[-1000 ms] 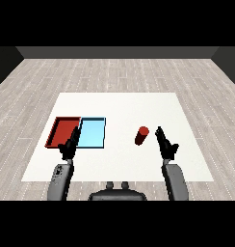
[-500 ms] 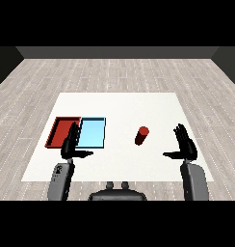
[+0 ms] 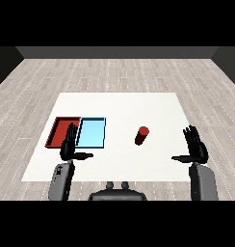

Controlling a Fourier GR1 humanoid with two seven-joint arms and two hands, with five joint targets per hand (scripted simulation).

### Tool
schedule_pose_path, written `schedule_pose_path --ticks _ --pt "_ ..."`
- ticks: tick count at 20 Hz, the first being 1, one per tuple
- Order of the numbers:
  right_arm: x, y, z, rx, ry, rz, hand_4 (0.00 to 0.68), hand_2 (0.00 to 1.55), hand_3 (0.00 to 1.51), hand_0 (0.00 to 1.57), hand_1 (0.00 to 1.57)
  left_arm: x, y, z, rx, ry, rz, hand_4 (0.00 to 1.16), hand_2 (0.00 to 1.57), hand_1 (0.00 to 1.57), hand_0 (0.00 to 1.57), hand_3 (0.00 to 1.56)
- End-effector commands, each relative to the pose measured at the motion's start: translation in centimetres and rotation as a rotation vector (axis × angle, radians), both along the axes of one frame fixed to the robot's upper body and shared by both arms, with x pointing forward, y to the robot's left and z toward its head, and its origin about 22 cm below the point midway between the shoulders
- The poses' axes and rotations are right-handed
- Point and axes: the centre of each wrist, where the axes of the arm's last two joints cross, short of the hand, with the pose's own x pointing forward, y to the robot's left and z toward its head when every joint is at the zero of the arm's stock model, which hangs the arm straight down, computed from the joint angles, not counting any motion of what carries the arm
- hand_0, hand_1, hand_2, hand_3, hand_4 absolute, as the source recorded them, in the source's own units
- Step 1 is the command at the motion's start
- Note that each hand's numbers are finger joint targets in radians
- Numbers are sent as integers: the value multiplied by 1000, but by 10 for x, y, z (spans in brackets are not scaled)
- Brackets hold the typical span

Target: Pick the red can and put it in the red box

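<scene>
While apart from red can (image 3: 142,135), right hand (image 3: 195,147) spreads wide; holds nothing.

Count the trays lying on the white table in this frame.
2: a shallow red rectangular tray at the table's left, and a light blue rectangular tray touching its right side. None appears hidden.

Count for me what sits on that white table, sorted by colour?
Red: 2, the shallow red tray and the upright red cylindrical can.
Light blue: 1, the shallow light blue tray.
Total: 3.
</scene>
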Motion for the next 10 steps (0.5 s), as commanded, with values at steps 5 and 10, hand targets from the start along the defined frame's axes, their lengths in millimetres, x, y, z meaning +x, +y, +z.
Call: schedule_pose_path --ticks 5,10 --pt "15 -12 -11 4 -7 15 0 0 0 0 0 6 14 6 -15 -28 1 0 0 0 0 0" --pt "23 7 -17 24 36 23 0 0 0 0 0 1 17 -8 -23 -30 -5 0 0 0 0 0"
